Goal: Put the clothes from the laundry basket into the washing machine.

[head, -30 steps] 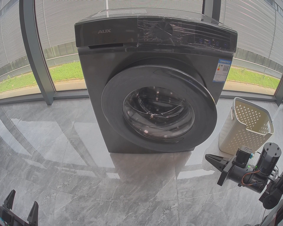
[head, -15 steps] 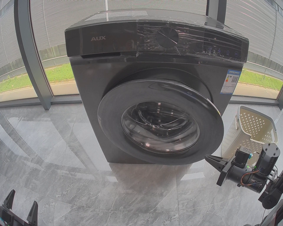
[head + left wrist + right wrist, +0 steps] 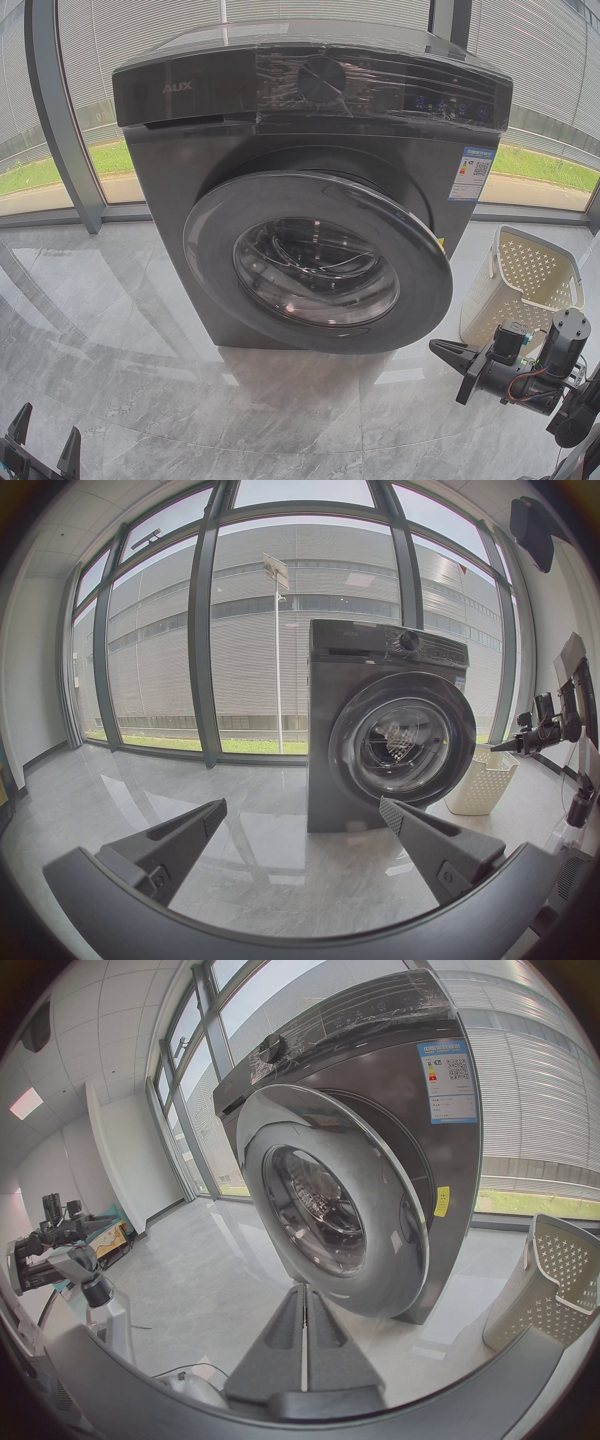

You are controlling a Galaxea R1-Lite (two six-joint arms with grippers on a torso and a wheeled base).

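A dark grey washing machine (image 3: 169, 187) stands in front of me on the tiled floor. Its round glass door (image 3: 315, 269) sits a little off the front on its right side. A cream perforated laundry basket (image 3: 522, 284) stands on the floor right of the machine, and the inner wall I can see is bare. My right gripper (image 3: 439, 345) hangs shut in front of the basket, near the door's lower right edge and pointing left; its fingers (image 3: 294, 1316) are pressed together. My left gripper (image 3: 45, 434) is low at the near left, open and holding nothing, its fingers (image 3: 187, 830) spread.
Tall window frames (image 3: 59, 119) run behind the machine. Bare polished floor (image 3: 125, 325) spreads left of and in front of the machine. The basket (image 3: 562, 1279) stands close to the machine's right side.
The whole head view has shifted: the machine looms larger and sits further left in the picture, so the camera moved. Both grippers keep their poses.
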